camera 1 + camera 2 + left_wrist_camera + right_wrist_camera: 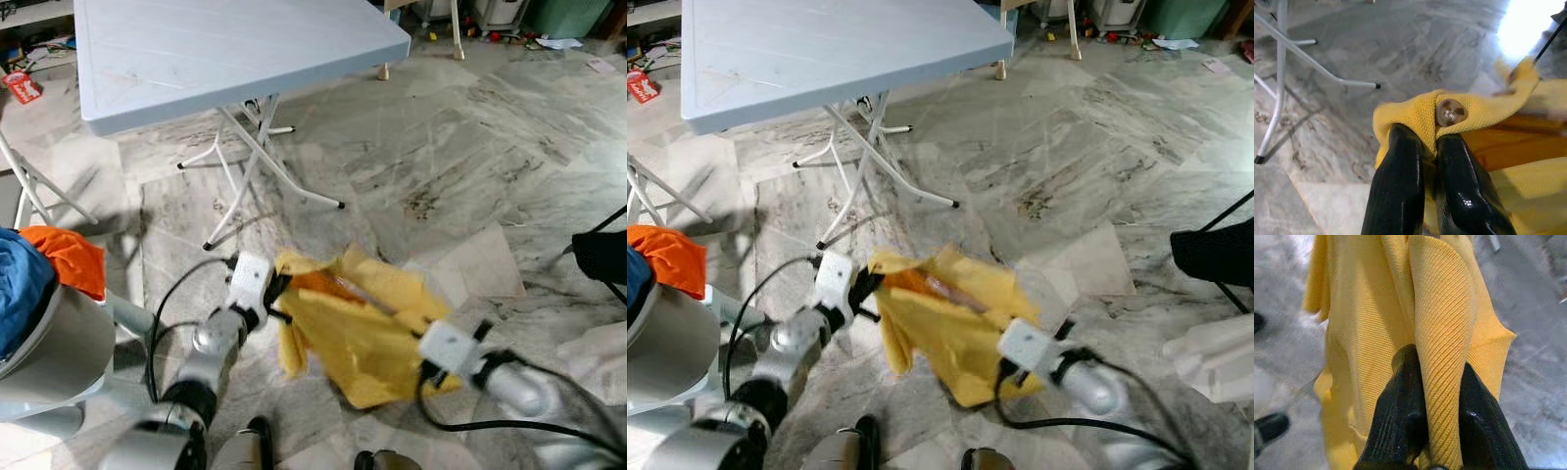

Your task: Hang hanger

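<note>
Nearest, at the left edge: a grey rounded bin (pixel 59 343) holding orange cloth (pixel 69 257) and blue cloth (pixel 18 284)

Just ahead, held up over the marble floor (pixel 470 147) between both arms: a yellow garment (pixel 358 333) draped over a wooden hanger (pixel 328 286), the orange-brown wood peeking from the folds at the top

Left gripper (pixel 1436 142) pinched tight on the garment's upper left edge, black fingers (pixel 1400 171) nearly touching, yellow knit squeezed between them; just past the tips, a round brownish button on the fabric, and the hanger's wood to one side

Right gripper (pixel 1442 367) clamped on a fold of the same garment at its lower right, one ribbed pleat trapped between the closed fingers (pixel 1405 396), the rest of the cloth hanging loose beyond

Farther on, to the left: a pale blue folding table (pixel 225 49) on white crossed legs (pixel 257 166)

At the right edge, partly cut off: something black (pixel 600 257)

Farthest back, along the top: blurred clutter, too small to make out, and a red packet (pixel 22 86) on the floor at far left
</note>
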You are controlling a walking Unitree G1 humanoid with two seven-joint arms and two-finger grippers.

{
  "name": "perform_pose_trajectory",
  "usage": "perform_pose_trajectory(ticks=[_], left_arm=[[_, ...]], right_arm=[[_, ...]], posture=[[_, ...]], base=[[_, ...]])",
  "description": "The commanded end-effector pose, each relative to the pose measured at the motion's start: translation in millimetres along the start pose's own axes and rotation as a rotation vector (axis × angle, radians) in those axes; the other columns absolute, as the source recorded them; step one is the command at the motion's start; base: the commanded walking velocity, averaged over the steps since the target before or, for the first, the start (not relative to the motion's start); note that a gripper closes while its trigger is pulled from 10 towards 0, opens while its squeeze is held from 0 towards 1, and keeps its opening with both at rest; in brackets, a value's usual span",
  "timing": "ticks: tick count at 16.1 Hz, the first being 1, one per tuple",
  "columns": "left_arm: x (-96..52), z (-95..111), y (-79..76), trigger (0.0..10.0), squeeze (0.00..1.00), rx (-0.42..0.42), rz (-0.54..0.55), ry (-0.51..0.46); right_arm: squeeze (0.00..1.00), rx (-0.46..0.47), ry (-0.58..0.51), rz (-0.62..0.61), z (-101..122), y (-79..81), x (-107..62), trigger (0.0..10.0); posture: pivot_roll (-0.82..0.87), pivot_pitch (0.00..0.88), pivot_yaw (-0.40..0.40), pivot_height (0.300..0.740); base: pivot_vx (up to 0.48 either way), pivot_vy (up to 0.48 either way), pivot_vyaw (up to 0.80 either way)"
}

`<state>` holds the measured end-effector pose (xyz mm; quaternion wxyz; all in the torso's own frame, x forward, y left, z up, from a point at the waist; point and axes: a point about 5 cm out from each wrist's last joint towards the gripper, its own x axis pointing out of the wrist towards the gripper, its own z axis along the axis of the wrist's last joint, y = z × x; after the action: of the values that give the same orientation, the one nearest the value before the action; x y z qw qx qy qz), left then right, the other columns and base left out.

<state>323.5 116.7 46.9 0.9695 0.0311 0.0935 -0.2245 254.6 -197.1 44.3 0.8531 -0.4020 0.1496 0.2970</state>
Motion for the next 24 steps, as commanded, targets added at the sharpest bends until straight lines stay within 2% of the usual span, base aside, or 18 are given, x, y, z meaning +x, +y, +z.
perform_pose_trajectory(ticks=[1,4,6,8,9,10,11,12,14,15,16,18,19,23,24], left_arm=[[-2.8,10,14.9,0.0,0.0,0.031,0.07,-0.055],[-0.1,16,13.3,0.0,0.0,0.037,0.069,-0.076],[1.4,18,13.0,0.0,0.0,0.028,0.075,-0.081],[1.9,18,12.3,0.0,0.0,0.024,0.077,-0.083],[1.6,19,14.4,0.0,0.0,0.023,0.091,-0.083],[-1.6,21,29.3,0.0,0.0,0.028,0.152,-0.077],[-3.1,22,35.5,0.0,0.0,0.028,0.178,-0.074],[-7.0,25,50.6,0.0,0.0,0.029,0.228,-0.067],[-13.9,27,68.4,0.0,0.0,0.035,0.288,-0.054],[-15.5,26,71.6,0.0,0.0,0.035,0.302,-0.048],[-18.7,25,77.2,0.0,0.0,0.03,0.328,-0.036],[-22.3,21,82.7,0.0,0.0,0.024,0.356,-0.016],[-23.6,21,85.7,0.0,0.0,0.024,0.369,-0.009],[-25.5,23,93.2,0.0,0.0,0.022,0.395,0.002],[-25.6,23,93.4,0.0,0.0,0.021,0.395,0.004]], right_arm=[[0.0,-0.003,0.114,0.002,-19,3.9,-3.1,10.0],[0.0,-0.031,0.149,0.034,-15,17.5,12.2,10.0],[0.0,-0.02,0.142,0.034,-6,23.1,24.4,10.0],[0.0,-0.029,0.125,0.052,-1,28.3,29.7,10.0],[0.0,-0.026,0.117,0.055,2,30.4,31.8,10.0],[0.0,-0.027,0.106,0.082,-2,32.7,26.4,10.0],[0.0,-0.027,0.118,0.08,-7,31.6,22.9,10.0],[0.0,-0.029,0.142,0.083,-21,26.7,11.3,10.0],[0.0,-0.014,0.161,0.044,-42,9.7,-10.7,10.0],[0.0,-0.007,0.151,0.034,-44,3.9,-16.2,10.0],[0.0,0.012,0.131,0.026,-48,-8.0,-28.8,10.0],[0.0,-0.022,0.13,0.066,-56,-23.8,-51.4,10.0],[0.0,-0.048,0.124,0.11,-60,-31.1,-68.7,10.0],[0.0,-0.013,0.133,0.229,-68,-43.4,-111.5,10.0],[0.0,-0.002,0.134,0.241,-69,-46.0,-117.8,10.0]], posture=[[-0.12,0.176,0.022,0.74],[-0.12,0.173,0.016,0.74],[-0.12,0.17,0.016,0.74],[-0.12,0.168,0.014,0.74],[-0.12,0.167,0.012,0.74],[-0.12,0.167,0.007,0.74],[-0.12,0.167,0.007,0.74],[-0.11,0.169,0.005,0.74],[-0.11,0.17,0.001,0.74],[-0.11,0.17,0.001,0.74],[-0.11,0.17,0.001,0.74],[-0.12,0.175,0.005,0.74],[-0.13,0.174,0.009,0.74],[-0.14,0.169,0.015,0.74],[-0.14,0.168,0.02,0.74]], base=[[0.0,0.0,0.0],[0.0,0.0,0.0],[0.0,0.0,0.0],[0.0,0.0,0.0],[0.0,0.0,0.0],[0.0,0.0,0.0],[0.0,0.0,0.0],[0.0,0.0,0.0],[0.0,0.0,0.0],[0.0,0.0,0.0],[0.0,0.0,0.0],[0.0,0.0,0.0],[0.0,0.0,0.0],[0.0,0.0,0.0],[0.0,0.0,0.0]])
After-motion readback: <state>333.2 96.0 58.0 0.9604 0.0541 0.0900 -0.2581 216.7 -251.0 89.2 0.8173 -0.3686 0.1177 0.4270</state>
